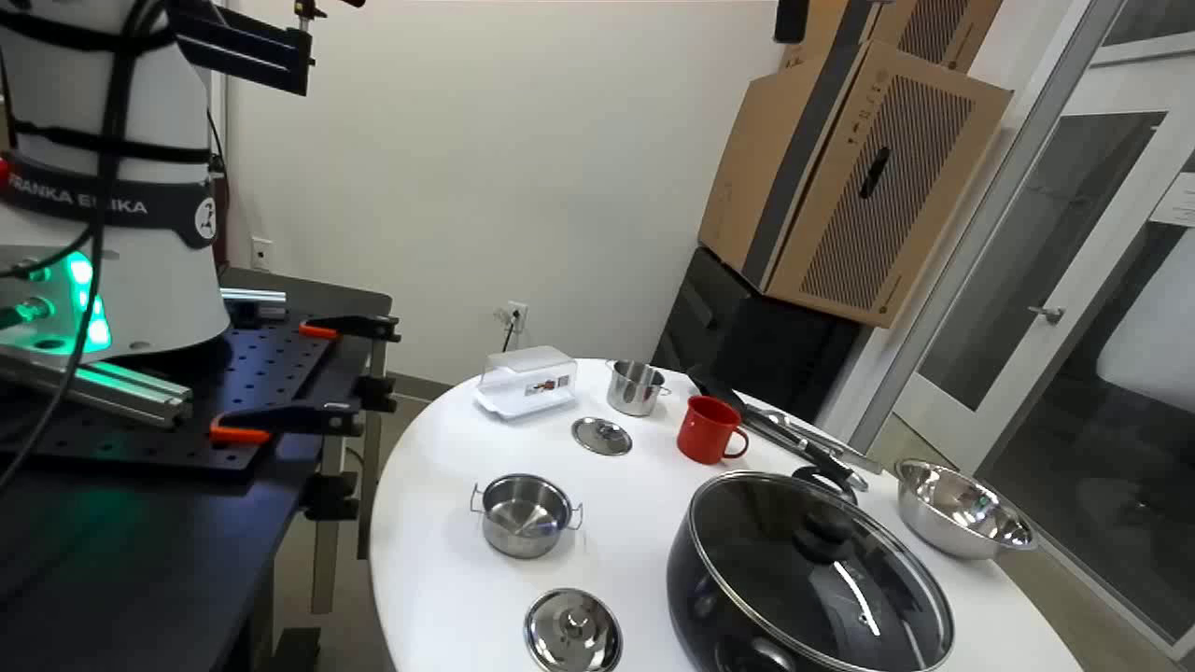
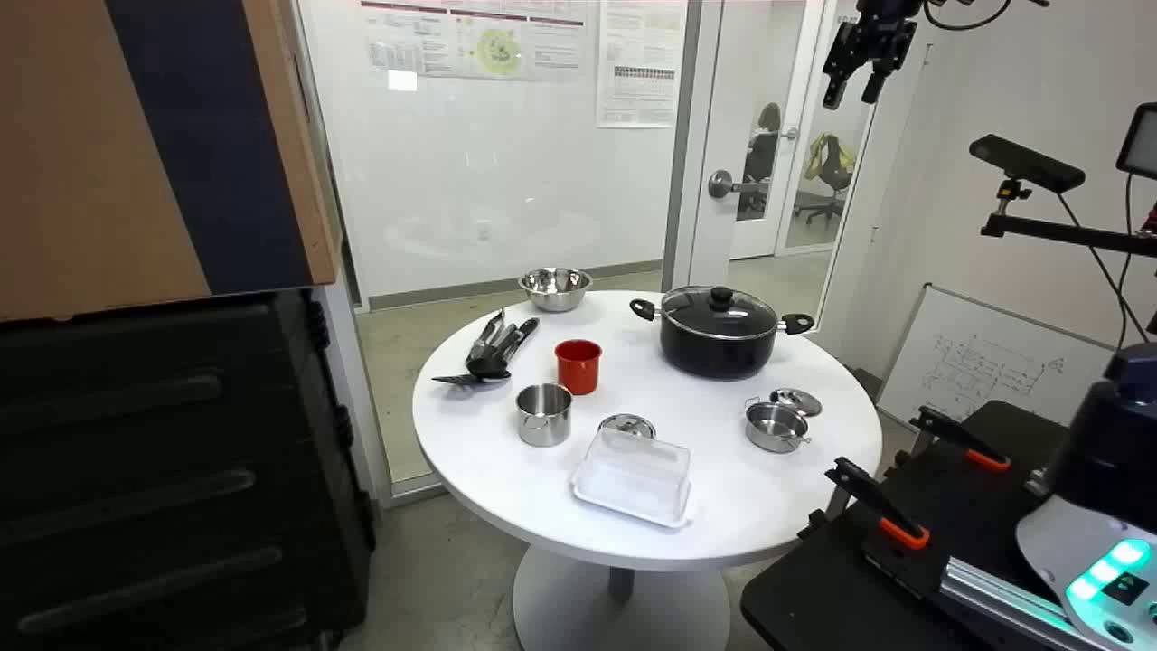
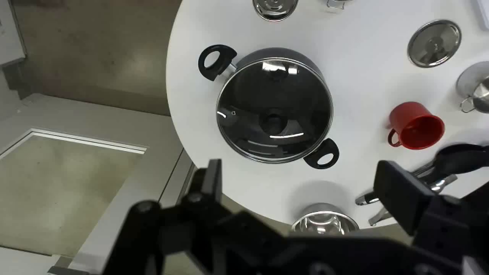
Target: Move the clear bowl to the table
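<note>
The round white table (image 1: 439,439) shows in both exterior views (image 2: 484,443) and in the wrist view (image 3: 366,49). No small shallow clear bowl shows by itself. The only clear container is a see-through box-shaped cover (image 1: 532,373) over a flat whitish tray (image 1: 523,405), standing on the table near its edge. The cover also shows in an exterior view (image 2: 637,470). My gripper (image 2: 852,89) hangs high above the table with its fingers spread, holding nothing. In the wrist view its two fingers (image 3: 300,175) stand wide apart, with the pot and the large steel bowl below.
On the table stand a black lidded pot (image 2: 720,339), a red mug (image 2: 578,366), a tall steel cup (image 2: 544,416), a small steel bowl (image 2: 776,427), two steel lids (image 1: 572,631) (image 1: 602,436), utensils (image 2: 493,353) and a large steel bowl (image 2: 555,289). A black bench (image 1: 140,523) adjoins.
</note>
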`<state>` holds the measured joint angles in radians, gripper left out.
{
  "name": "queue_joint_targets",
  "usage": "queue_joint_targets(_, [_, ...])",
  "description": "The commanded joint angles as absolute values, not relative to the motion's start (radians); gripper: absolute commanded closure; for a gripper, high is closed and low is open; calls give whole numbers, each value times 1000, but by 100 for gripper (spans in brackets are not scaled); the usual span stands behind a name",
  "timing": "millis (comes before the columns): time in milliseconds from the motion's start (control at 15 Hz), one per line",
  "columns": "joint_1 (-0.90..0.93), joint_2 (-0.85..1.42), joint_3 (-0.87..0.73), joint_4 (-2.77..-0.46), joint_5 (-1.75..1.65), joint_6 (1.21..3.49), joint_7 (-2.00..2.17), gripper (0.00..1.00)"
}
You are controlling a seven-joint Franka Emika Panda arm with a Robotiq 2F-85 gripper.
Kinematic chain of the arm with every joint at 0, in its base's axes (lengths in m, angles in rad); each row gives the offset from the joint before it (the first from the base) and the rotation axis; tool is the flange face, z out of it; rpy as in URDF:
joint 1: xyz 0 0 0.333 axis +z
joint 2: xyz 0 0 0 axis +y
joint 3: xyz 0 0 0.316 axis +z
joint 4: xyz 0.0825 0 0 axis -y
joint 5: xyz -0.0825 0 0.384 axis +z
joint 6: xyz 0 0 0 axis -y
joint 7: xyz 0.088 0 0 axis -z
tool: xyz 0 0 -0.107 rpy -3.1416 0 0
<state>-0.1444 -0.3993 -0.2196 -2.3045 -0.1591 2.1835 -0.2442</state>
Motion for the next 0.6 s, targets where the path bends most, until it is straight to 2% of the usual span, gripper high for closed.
queue_joint_targets(0, [-150, -399, -215, -2302, -156, 2180, -246, 0])
queue_joint_targets(533, [1, -404, -121, -2487, -155, 2207, -434, 0])
